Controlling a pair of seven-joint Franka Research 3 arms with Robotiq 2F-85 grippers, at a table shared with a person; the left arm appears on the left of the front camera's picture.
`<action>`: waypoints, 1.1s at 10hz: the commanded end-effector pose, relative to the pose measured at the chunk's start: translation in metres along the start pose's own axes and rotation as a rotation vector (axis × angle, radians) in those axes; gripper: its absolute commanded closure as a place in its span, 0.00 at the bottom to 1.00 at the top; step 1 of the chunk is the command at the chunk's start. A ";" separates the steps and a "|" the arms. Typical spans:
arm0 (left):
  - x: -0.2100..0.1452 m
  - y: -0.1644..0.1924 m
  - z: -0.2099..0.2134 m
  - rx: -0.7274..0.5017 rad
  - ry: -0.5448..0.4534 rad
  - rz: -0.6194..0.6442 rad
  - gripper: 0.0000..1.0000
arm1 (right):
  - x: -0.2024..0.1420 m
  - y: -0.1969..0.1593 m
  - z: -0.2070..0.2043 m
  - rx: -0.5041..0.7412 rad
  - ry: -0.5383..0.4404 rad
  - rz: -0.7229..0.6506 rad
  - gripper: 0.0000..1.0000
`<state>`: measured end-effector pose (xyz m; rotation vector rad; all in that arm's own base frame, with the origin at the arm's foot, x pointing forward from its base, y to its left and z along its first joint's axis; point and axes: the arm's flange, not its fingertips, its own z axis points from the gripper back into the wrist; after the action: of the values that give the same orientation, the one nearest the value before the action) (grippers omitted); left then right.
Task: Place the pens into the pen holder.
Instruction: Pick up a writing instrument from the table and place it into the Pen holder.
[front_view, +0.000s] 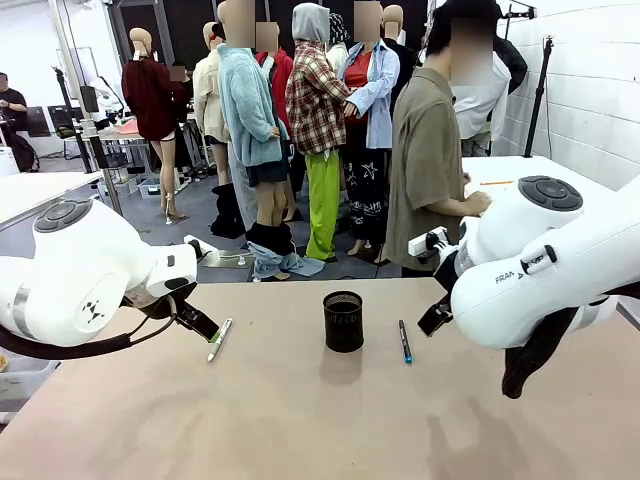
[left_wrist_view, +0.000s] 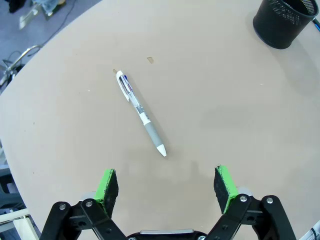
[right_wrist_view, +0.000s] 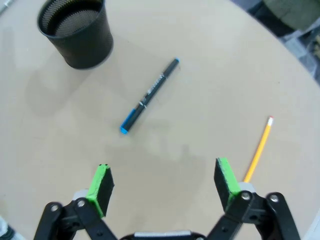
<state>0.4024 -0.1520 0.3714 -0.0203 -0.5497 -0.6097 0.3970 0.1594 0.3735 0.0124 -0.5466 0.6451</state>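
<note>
Broadly, the table was a wide tan sheet, flat and plain, so anything thin lying on it would have to be pinched right off the surface. Near its middle stood the pen holder, a black mesh cup, upright with its mouth open; I judged it light enough to skid or tip if a pen struck its rim. My left claw hung spread wide above the table with nothing between its green pads, and my right claw was spread just as wide, holding nothing either. The white pen lay flat ahead of the left claw, well apart from the holder on my left side. The dark pen, with its blue end, lay flat near the holder on my right side, touching nothing. A yellow pencil with a red end lay close by one pad in the right claw's view. All three looked light, stiff and smooth, round enough to roll or swivel. I reckoned the white pen's grey sleeve the surest hold, and mid-barrel, across its width, for the dark one.
</note>
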 end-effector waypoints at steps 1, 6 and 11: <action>0.000 0.001 0.000 0.000 0.000 0.003 0.00 | 0.002 -0.023 0.011 -0.038 0.098 -0.061 0.00; 0.000 0.001 0.000 0.000 0.000 0.003 0.00 | 0.018 -0.105 -0.026 0.062 0.352 -0.219 0.00; 0.000 0.001 0.000 0.000 0.000 0.003 0.00 | 0.010 -0.149 -0.061 0.099 0.446 -0.336 0.00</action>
<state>0.4026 -0.1520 0.3709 -0.0200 -0.5485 -0.6095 0.5090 0.0537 0.3502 0.0374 -0.1038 0.3336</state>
